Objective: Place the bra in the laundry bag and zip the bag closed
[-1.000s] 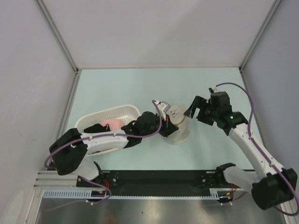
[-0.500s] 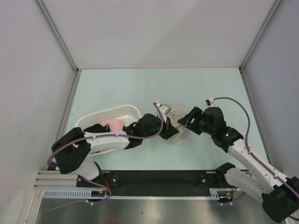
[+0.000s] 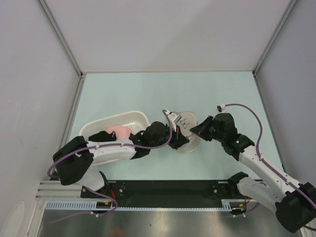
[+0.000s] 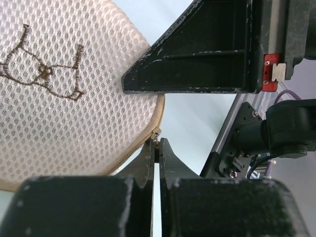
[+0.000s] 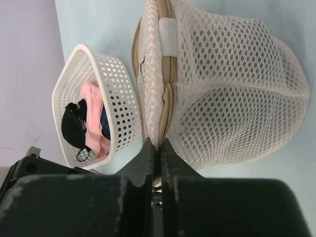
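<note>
Pinched shut, my left claw and right claw grip the round cream mesh laundry bag between them by its rim.

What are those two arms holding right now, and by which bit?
Both hold the laundry bag by its zip rim, jaws shut: the left gripper pinches at the small metal pull, the right gripper elsewhere on the seam.

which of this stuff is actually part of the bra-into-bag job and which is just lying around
For the job:
- laundry bag, pinched at its zip rim by the left gripper and the right gripper
- bra, black, not yet bagged, lying in the basket

Just lying about:
- white basket
- pink garment
- dark blue cloth
</note>
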Robot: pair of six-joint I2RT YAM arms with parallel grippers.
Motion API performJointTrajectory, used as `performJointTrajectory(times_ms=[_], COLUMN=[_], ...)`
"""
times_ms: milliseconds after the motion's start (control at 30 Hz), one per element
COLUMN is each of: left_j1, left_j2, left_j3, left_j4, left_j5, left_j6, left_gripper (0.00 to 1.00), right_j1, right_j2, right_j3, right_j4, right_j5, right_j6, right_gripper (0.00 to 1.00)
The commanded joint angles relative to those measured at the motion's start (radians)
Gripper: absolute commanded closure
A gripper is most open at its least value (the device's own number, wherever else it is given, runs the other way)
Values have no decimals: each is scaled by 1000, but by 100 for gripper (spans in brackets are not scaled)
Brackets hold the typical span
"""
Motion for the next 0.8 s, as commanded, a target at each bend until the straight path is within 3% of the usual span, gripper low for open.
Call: performJointTrajectory(times_ms=[0, 100, 300, 533, 667, 767], left_j1=[-1, 46, 177, 235, 234, 208], left_j2=[-79, -125, -211, -346, -377, -387], left_j3=[-17, -48, -95, -146, -152, -174], left_j4=[-42, -74, -152, -229, -208, -130], left_j5=[-53, -76, -60, -42, 131, 182], left_j6=[32, 35, 52, 110, 96, 37], left_gripper=[100, 100, 100, 100, 100, 100], right_j1=[-85, -181, -311, -322, -320, -319], right_j2=[-24, -5, 7, 33, 48, 73], right_j3=[7, -6, -1, 10, 75, 131], right_j4=[21, 53, 44, 34, -38, -79], right_j5=[-85, -293, -494, -514, -411, -364], right_j6=[-47, -85, -171, -202, -269, -306], right_gripper=[100, 100, 100, 100, 100, 97])
